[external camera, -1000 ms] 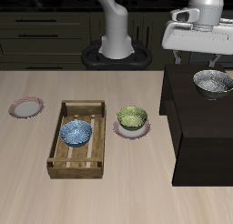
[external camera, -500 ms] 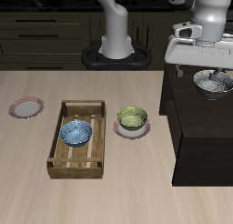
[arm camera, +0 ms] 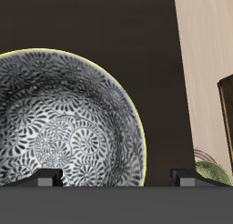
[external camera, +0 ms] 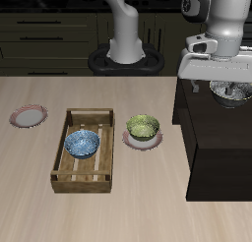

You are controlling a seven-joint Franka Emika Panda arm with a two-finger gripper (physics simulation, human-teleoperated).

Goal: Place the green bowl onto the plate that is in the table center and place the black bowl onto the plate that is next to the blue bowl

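Change: the hand (external camera: 227, 86) has come down over the last second onto the black cabinet (external camera: 212, 138) and now sits low over the black bowl (external camera: 232, 92); nothing else has shifted.
Black bowl: upright on the cabinet top, toward its back, only its far rim hidden behind the hand in the exterior view; the wrist view looks straight down into its patterned hollow (arm camera: 64, 127).
Key relation: the bowl lies directly beneath the hand, with its rim passing near one of the two fingertips (arm camera: 47, 178) (a rim pinch looks like the intent, judging by that line-up).
Hand state: fingers spread apart, grasping nothing yet.
Green bowl (external camera: 142, 126): already seated on the plate in the bench centre (external camera: 128, 139), so that half of the task looks done.
Blue bowl (external camera: 82, 143): inside the wooden tray (external camera: 61, 155), just beside the green bowl's plate.
Target plate (external camera: 29, 116): bare, beyond the tray, well apart from the cabinet.
Bench (external camera: 138, 207): light wood, carrying the tray and both plates.
Next move, as a guess: close on the rim, lift, carry across the whole bench.
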